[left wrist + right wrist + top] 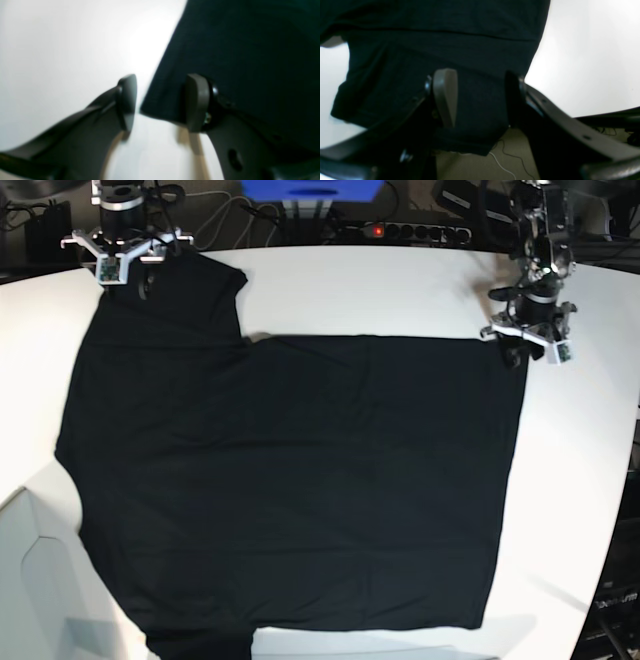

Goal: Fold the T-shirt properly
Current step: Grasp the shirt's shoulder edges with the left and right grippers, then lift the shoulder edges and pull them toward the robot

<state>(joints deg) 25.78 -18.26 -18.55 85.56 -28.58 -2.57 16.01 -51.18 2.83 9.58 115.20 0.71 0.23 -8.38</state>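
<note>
At the far edge, the open left [160, 102] gripper straddled a T-shirt [300, 480] corner, perhaps too shallowly, risking a slip.

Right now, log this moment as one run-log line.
T-shirt flat on table | left gripper open at corner | right gripper open over sleeve | fold not started

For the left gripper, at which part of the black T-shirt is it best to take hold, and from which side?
Probably the hem corner of the T-shirt lying between the open fingers of the left gripper. The cloth lies flat on the white table, so coming down from above over that free edge, with one finger outside it, seems best.
</note>
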